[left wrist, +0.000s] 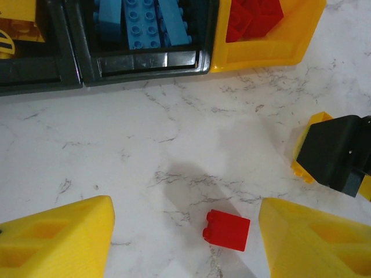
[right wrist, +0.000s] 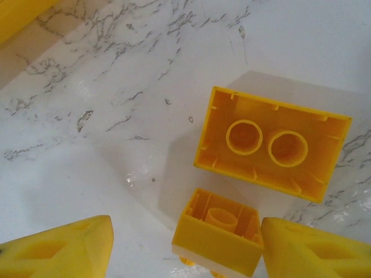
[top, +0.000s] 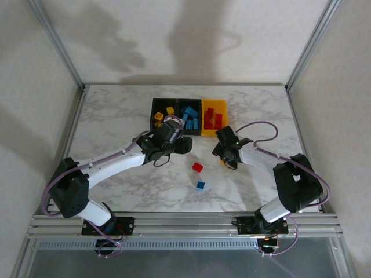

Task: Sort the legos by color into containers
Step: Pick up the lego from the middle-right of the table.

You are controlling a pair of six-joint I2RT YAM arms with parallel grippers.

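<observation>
Along the far middle of the marble table (top: 116, 127) the containers (top: 177, 100) sit joined in a row: the left black bin has yellow-orange legos, the middle black bin blue ones, the right yellow-orange bin red ones. Left gripper (left wrist: 185, 202) is just in front of them, jaws spread wide and gripping nothing — a loose red lego (left wrist: 227, 230) lies on the marble between its yellow fingers (left wrist: 58, 240), touching neither, nearer the one on the picture's right. Right gripper (right wrist: 185, 223) is near the yellow-orange bin's front corner, jaws also apart, nothing clamped. A small yellow-orange lego (right wrist: 219, 231) lies upside down between its fingertips, close to the one on the picture's right, with a clear gap on the other side. A bigger yellow-orange lego (right wrist: 272, 150), also hollow side up, lies just beyond it, almost touching. A loose blue lego (top: 200, 185) sits nearer the arm bases, close to the red one.
</observation>
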